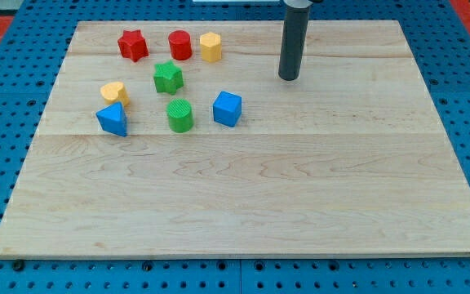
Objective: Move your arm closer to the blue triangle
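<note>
The blue triangle (113, 119) lies on the wooden board at the view's left, just below a yellow heart-shaped block (114, 92). My rod comes down from the view's top right of centre, and my tip (289, 77) rests on the board near the top. The tip is far to the right of the blue triangle and a little above it, with the other blocks between them. Nothing touches the tip.
A red star (133, 45), a red cylinder (179, 45) and a yellow hexagon block (210, 46) line the top left. A green star (168, 77), a green cylinder (180, 115) and a blue cube (227, 109) sit right of the triangle. The board (251, 204) lies on a blue pegboard.
</note>
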